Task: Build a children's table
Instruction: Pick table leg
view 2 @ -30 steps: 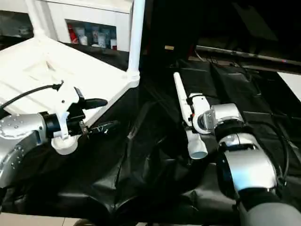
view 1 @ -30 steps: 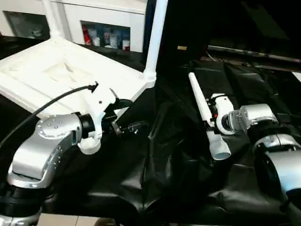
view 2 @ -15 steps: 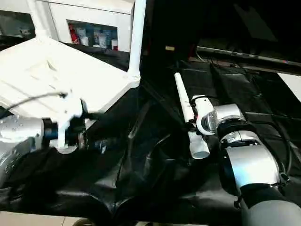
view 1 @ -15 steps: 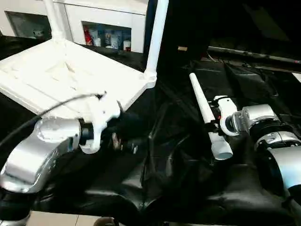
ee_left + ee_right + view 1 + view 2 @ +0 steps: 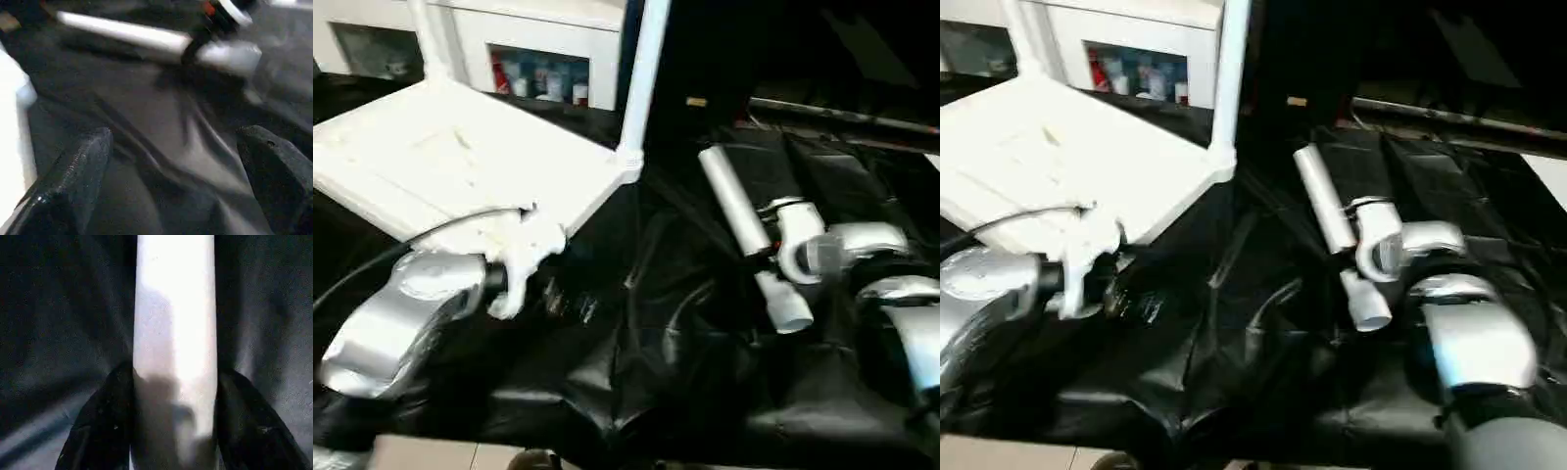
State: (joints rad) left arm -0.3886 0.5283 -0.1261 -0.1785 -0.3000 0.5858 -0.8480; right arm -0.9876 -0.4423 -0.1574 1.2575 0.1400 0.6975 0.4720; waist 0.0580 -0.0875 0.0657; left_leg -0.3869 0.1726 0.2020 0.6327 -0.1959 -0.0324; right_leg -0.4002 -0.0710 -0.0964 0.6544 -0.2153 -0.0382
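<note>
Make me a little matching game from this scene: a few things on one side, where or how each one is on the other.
Things:
1. loose leg
2. left gripper
3. tabletop
4. fitted leg

States:
A. upside down on the black cloth
B. standing upright in a corner socket
C. between the right gripper's fingers
D. open, holding nothing

Pairs: 1-C, 2-D, 3-A, 4-B

text: none legible | labels: none | brands: none | numbers: none
</note>
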